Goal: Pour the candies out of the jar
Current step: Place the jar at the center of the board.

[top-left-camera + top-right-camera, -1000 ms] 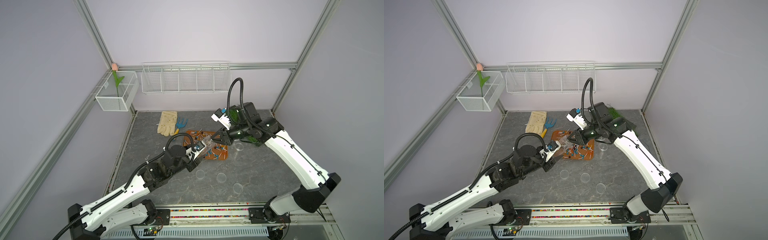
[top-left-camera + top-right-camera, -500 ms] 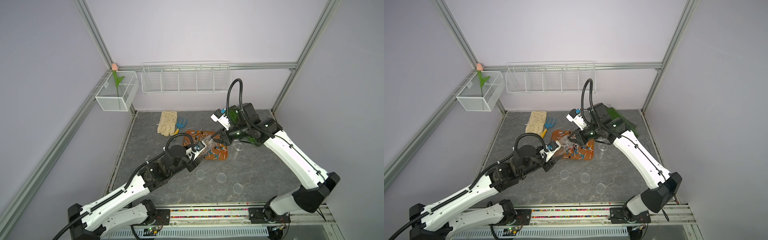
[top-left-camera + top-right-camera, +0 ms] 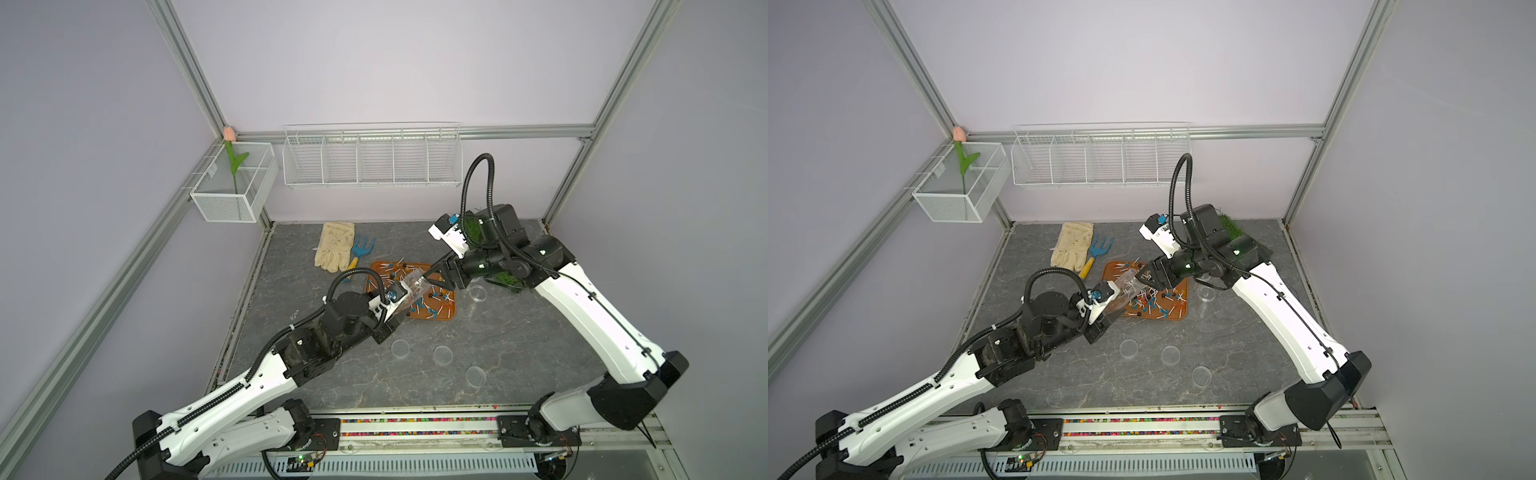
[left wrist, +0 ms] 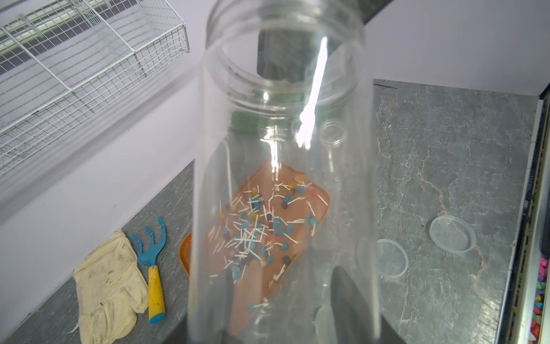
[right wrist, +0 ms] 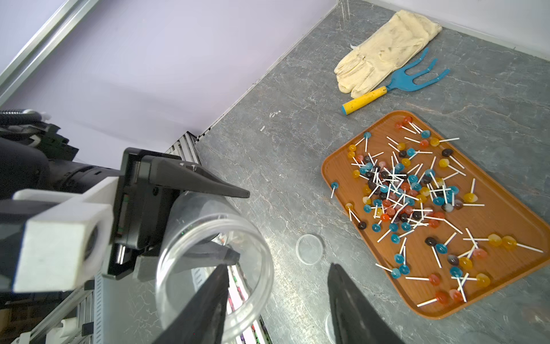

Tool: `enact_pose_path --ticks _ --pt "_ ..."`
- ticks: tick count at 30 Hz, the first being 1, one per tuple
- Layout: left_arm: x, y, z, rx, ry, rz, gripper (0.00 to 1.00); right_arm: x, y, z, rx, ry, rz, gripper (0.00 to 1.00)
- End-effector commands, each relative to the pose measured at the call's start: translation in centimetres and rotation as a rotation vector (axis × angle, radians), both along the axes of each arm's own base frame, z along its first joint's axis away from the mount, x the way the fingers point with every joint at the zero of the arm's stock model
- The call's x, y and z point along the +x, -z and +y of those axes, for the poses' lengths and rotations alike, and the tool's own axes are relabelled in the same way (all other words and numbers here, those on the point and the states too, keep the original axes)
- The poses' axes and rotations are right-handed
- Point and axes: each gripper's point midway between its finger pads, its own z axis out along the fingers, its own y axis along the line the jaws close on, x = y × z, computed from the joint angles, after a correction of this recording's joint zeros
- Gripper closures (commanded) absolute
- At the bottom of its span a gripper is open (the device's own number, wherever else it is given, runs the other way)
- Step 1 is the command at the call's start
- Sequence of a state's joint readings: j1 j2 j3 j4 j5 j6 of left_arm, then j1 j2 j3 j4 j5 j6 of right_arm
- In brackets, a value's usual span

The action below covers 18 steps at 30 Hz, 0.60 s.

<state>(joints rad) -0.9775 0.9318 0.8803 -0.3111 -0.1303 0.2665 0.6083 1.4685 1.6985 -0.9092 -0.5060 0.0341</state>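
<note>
My left gripper (image 3: pixel 400 313) (image 4: pixel 282 283) is shut on a clear plastic jar (image 3: pixel 415 286) (image 3: pixel 1125 286) (image 4: pixel 282 149), near its base. The jar is tilted, and its open mouth (image 5: pixel 214 256) points toward my right gripper. I see nothing inside the jar. The candies (image 5: pixel 410 196) (image 3: pixel 419 299), small blue, orange and brown lollipops, lie scattered on an orange tray (image 5: pixel 506 214) (image 3: pixel 1179 291) below it. My right gripper (image 5: pixel 277 266) (image 3: pixel 436 278) is open at the jar's mouth. One of its fingers (image 5: pixel 208 297) overlaps the rim and the other stands clear of it.
A cream glove (image 3: pixel 334 247) and a blue hand rake (image 3: pixel 361 249) lie behind the tray. Three clear lids (image 3: pixel 400 348) (image 3: pixel 442 354) (image 3: pixel 476 376) sit in front, another clear piece (image 3: pixel 477 293) to the tray's right. A green grass patch (image 3: pixel 471 226) lies under the right arm. Wire baskets (image 3: pixel 372 158) hang on the back wall.
My right gripper, shut at the jar's mouth before, has opened. The left gripper has kept hold of the jar and has barely moved.
</note>
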Motion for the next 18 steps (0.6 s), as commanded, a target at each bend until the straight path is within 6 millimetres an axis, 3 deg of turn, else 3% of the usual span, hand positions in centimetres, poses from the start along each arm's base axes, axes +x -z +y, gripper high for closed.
enact_pose_path --ticks 1,12,18 --pt "-0.3 -1.1 -0.2 -0.043 0.013 -0.018 0.56 -0.2 -0.1 -0.4 -0.008 0.000 0.002 0.43" --pt "-0.1 -1.2 -0.6 -0.042 0.022 -0.021 0.55 -1.4 1.9 2.4 0.049 -0.112 0.115 0.60" --pt "-0.1 -1.5 -0.6 -0.052 0.017 -0.024 0.55 -0.5 1.9 2.2 0.033 -0.066 0.084 0.88"
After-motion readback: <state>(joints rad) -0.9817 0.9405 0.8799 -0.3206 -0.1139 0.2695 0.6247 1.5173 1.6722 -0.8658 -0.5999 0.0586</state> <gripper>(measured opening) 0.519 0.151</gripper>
